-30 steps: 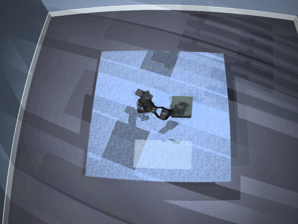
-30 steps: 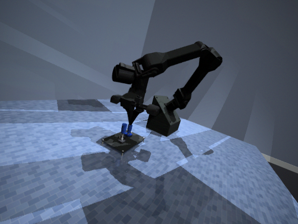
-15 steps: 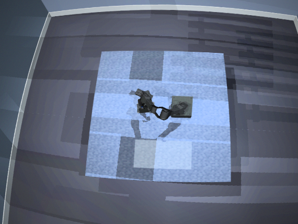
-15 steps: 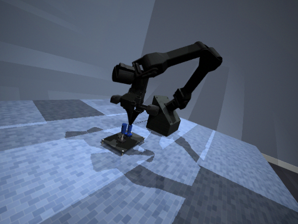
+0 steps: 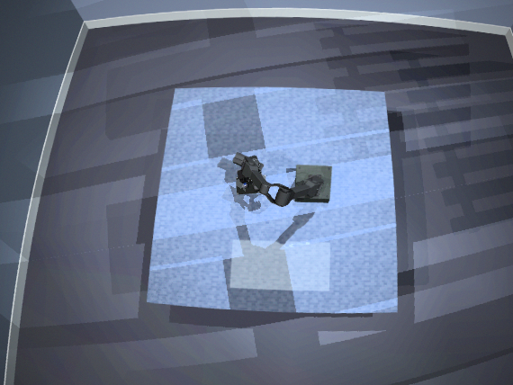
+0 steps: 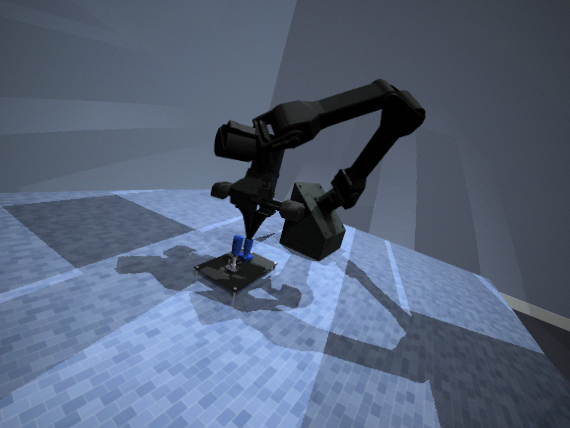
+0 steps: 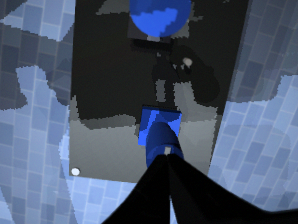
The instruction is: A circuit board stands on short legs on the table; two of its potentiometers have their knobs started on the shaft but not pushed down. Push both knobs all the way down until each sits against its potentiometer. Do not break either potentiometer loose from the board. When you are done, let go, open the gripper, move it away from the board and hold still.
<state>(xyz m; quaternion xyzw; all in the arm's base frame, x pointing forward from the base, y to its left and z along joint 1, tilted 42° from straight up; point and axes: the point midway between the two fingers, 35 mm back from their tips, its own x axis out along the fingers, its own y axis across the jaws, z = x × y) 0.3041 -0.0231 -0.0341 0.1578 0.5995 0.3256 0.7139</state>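
Here we are above the patterned blue table [image 5: 360,261] [image 6: 150,370] [image 7: 260,150], and the circuit board [image 5: 243,192] [image 6: 255,274] [image 7: 100,150] stands level on its short legs [image 6: 233,297], in front of the dark base [image 5: 328,173] [image 6: 336,245] of the arm [image 5: 283,197] [image 6: 350,104]! Our gripper [image 5: 248,180] [image 6: 248,238] [image 7: 166,162] points downward, its jaws clenched together with nothing between them, and the tips are right at the top of one blue knob [image 6: 248,247] [image 7: 162,136]. From the wrist, we'd say they look to be touching it, though the contact itself is hard to make out. That knob rises from a square blue potentiometer [image 6: 245,257] [image 7: 144,134] on the board. Just beside it we spot the second blue knob [image 6: 237,245] [image 7: 160,17], upright and riding high, with a pale shaft [image 6: 233,261] showing beneath it above a grey potentiometer [image 6: 231,268] [image 7: 136,29]; this one is plainly not seated, and the gripper is off to its side
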